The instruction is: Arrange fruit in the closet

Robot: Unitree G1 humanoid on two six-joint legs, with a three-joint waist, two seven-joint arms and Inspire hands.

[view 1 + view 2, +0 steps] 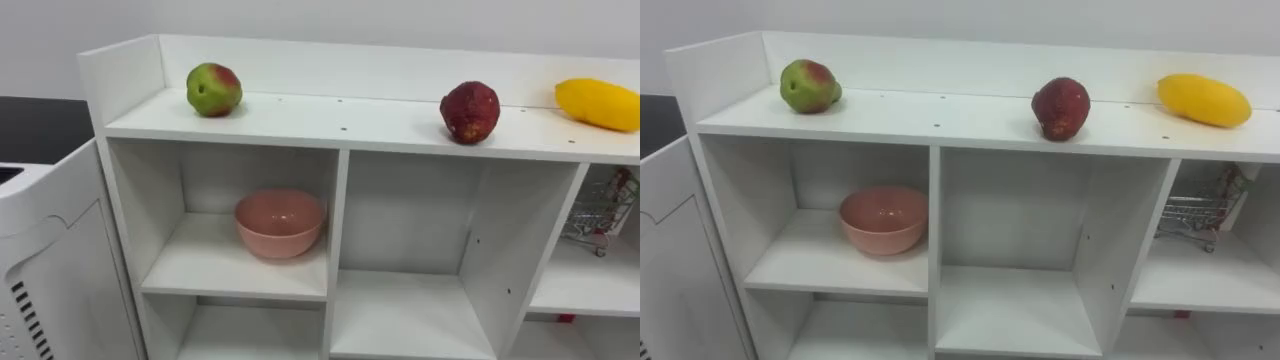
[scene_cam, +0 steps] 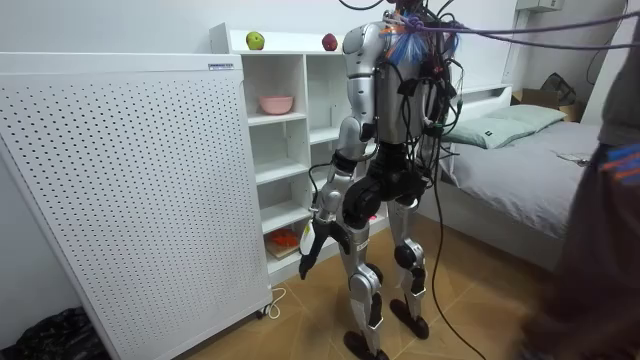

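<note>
Three fruits lie on the top board of the white closet. A green-and-red apple sits at the left, a dark red fruit near the middle and a yellow fruit at the right. I stand close in front of the closet. My left hand hangs low by my thigh with relaxed fingers and holds nothing.
A pink bowl sits in the upper left compartment, and a small wire cart in the right one. A white perforated panel stands left of the closet. A bed lies to my right, and a person stands at the room view's right edge.
</note>
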